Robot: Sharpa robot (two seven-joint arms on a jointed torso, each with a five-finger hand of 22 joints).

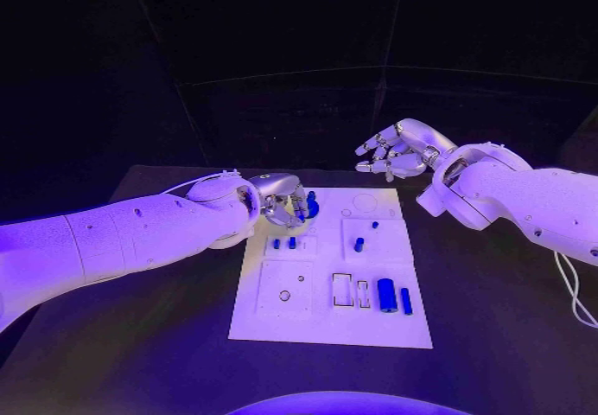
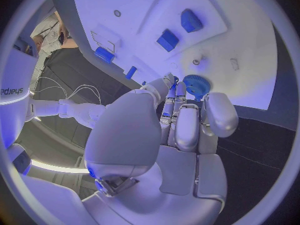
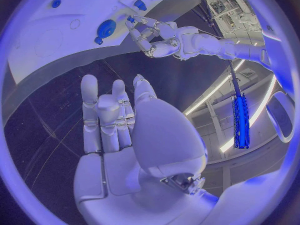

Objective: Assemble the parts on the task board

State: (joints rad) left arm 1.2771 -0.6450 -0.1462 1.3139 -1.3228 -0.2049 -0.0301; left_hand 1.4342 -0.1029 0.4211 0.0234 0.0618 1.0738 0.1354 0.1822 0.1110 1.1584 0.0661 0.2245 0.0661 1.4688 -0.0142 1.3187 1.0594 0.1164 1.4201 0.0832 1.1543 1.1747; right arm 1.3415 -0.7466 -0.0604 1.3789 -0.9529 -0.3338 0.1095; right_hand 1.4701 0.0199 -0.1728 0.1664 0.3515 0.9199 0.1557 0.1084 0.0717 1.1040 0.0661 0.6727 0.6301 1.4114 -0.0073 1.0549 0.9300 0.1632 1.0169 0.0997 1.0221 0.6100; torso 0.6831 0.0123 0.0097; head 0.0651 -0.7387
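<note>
The white task board [image 1: 327, 322] lies in the middle of the table. My left hand [image 1: 284, 207] is low over its far left corner, and its fingertips [image 2: 177, 89] hold a small blue piece beside a round blue gear [image 2: 195, 85], which also shows in the head view as the gear [image 1: 310, 206]. Two small blue blocks [image 2: 167, 39] stand in the board just near of the hand. My right hand [image 1: 397, 147] hangs in the air above the board's far right corner, fingers apart and holding nothing.
Two blue pegs [image 1: 359, 245] stand in the right middle panel. A blue cylinder [image 1: 388, 295] and a thin blue bar [image 1: 406, 300] lie at the near right beside rectangular slots [image 1: 341, 290]. A round recess [image 1: 364, 203] sits at the far right. Black table [image 1: 499, 346] surrounds the board.
</note>
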